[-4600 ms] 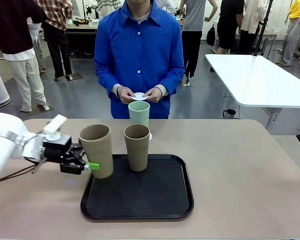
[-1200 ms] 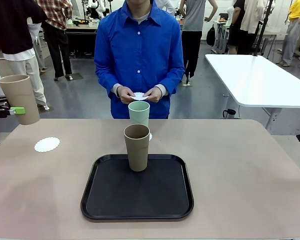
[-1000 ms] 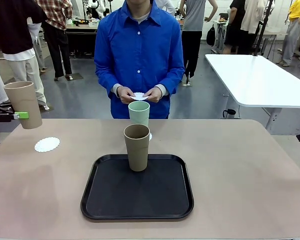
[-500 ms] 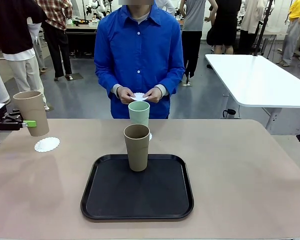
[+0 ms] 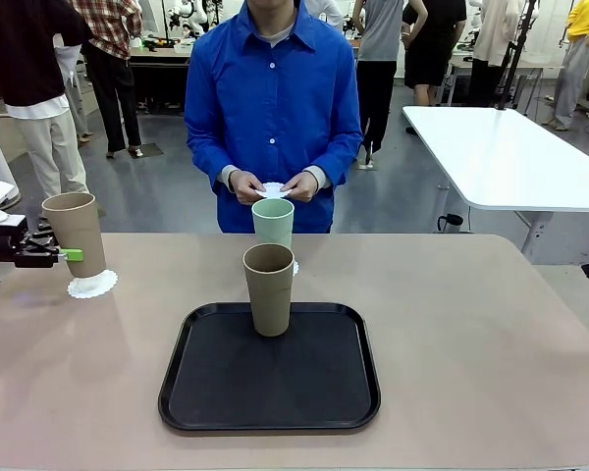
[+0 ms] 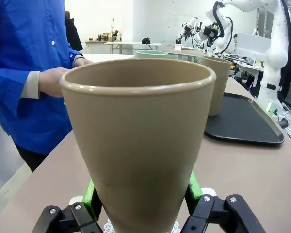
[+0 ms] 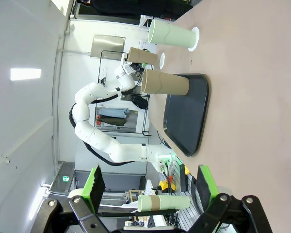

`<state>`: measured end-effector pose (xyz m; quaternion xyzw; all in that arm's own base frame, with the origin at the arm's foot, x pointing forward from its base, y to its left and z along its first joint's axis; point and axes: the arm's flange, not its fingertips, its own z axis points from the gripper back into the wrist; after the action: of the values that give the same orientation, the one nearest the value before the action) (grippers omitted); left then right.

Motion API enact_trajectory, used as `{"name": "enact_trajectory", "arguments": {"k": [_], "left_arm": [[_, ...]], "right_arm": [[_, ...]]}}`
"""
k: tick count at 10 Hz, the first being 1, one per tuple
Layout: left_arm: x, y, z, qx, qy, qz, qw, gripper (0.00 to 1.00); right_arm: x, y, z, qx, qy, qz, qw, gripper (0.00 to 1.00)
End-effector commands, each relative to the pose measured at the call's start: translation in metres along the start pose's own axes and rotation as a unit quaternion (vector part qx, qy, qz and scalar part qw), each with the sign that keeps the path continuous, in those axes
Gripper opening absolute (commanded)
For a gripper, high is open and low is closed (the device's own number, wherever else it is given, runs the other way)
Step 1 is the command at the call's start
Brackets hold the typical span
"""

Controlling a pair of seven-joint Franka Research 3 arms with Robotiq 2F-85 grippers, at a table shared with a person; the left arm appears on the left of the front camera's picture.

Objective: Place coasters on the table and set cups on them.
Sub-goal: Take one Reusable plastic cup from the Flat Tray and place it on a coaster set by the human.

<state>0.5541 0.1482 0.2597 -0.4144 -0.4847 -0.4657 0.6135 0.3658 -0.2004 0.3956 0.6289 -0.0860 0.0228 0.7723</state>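
Left gripper: was at the left edge of the table, closed on the lower wall of the held tan cup. In the left wrist view its green pads pressed both sides of that cup.
Held tan cup: was open end up and leaning slightly, with its base at the left coaster. Whether it rested on the doily or hung just above it could not be told.
Left coaster: lay flat on the table near the left edge, well apart from the tray. Its lacy edge showed below the cup.
Tray: was black and lay at the middle of the table, on the near side.
Tan cup on the tray: stood upright at the tray's far edge.
Mint cup: stood upright on the table just behind the tray, on the middle coaster. Only a sliver of that coaster showed at its base.
Person's hands: were together at the far side of the table, holding the third coaster.
White table: stood behind, on the right.
Right gripper: its jaws were spread wide with nothing between them, and it was well apart from the cups.
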Motion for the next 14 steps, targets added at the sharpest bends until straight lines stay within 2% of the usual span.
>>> {"name": "enact_trajectory", "arguments": {"k": [1, 6, 8, 9, 14], "left_arm": [[-0.003, 0.007, 0.000, 0.007, -0.008, -0.015, 1.000, 0.83], [-0.015, -0.003, -0.003, -0.015, -0.016, -0.038, 0.999, 0.83], [0.002, -0.014, -0.001, -0.021, -0.008, -0.024, 0.999, 0.83], [-0.015, -0.002, -0.004, -0.012, -0.008, -0.026, 1.000, 0.83], [-0.019, -0.006, -0.003, -0.010, -0.019, -0.032, 0.999, 0.83]], "right_arm": [[0.000, 0.000, -0.001, 0.005, 0.000, 0.002, 1.000, 1.00], [0.000, 0.000, -0.001, 0.005, 0.000, 0.002, 1.000, 1.00], [0.000, 0.000, -0.001, 0.005, 0.000, 0.002, 1.000, 1.00], [0.000, 0.000, -0.001, 0.005, 0.000, 0.002, 1.000, 1.00], [0.000, 0.000, -0.001, 0.005, 0.000, 0.002, 1.000, 1.00]]}}
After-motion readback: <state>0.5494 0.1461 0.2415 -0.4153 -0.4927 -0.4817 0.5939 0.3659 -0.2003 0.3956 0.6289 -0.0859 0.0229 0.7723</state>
